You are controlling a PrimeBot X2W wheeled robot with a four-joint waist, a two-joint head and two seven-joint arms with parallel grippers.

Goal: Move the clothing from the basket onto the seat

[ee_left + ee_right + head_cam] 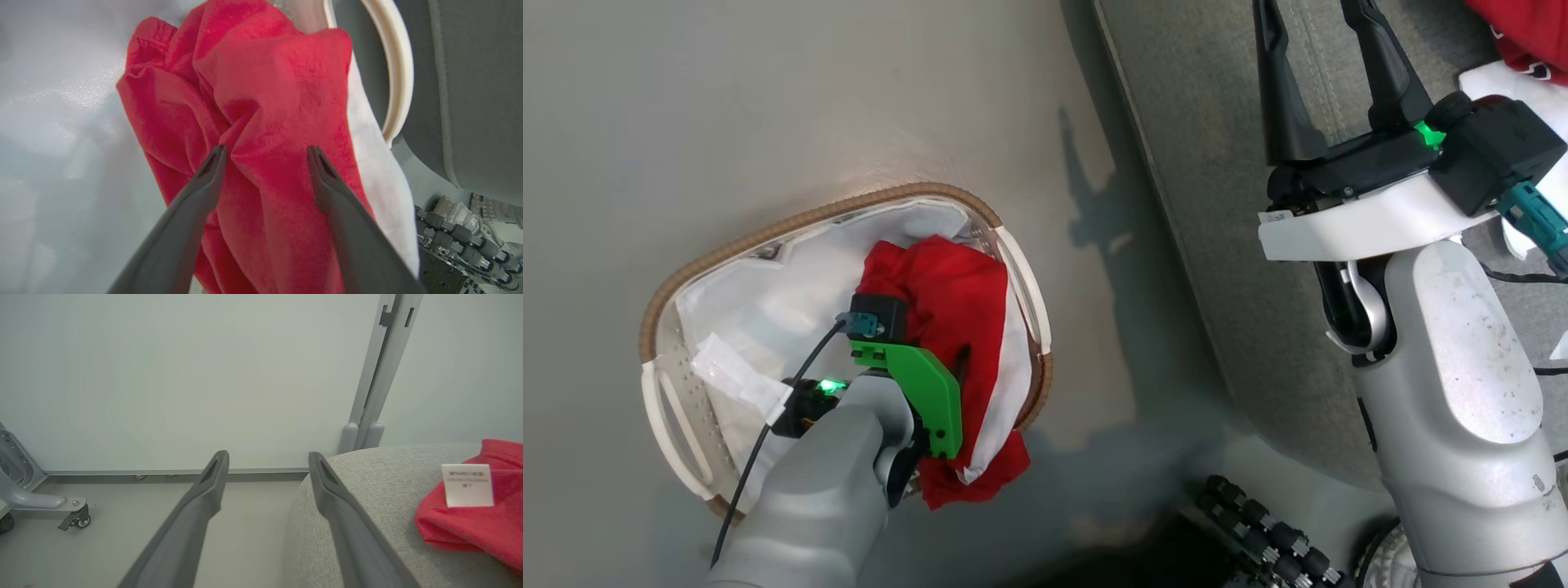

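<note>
The white basket (pixel 658 327) with a brown woven rim stands on the grey floor at the left. A red garment (pixel 956 302) of the clothing lies crumpled in its right half, and a red-and-white part hangs over the rim. My left gripper (pixel 265 153) is open, one fingertip on each side of a fold of that red garment (pixel 261 102); whether they touch it I cannot tell. My right gripper (pixel 1311 12) is open and holds nothing above the grey seat (pixel 1225 204). A second red garment (pixel 482 526) with a white tag (pixel 467 485) lies on the seat (pixel 367 490).
A white liner (pixel 768 302) covers the basket's inside. The seat's edge runs just right of the basket (pixel 392 69). Dark rollers of my base (pixel 1266 531) sit at the bottom. A pale wall, a grey post (pixel 380 367) and a caster leg (pixel 73 516) lie beyond the seat.
</note>
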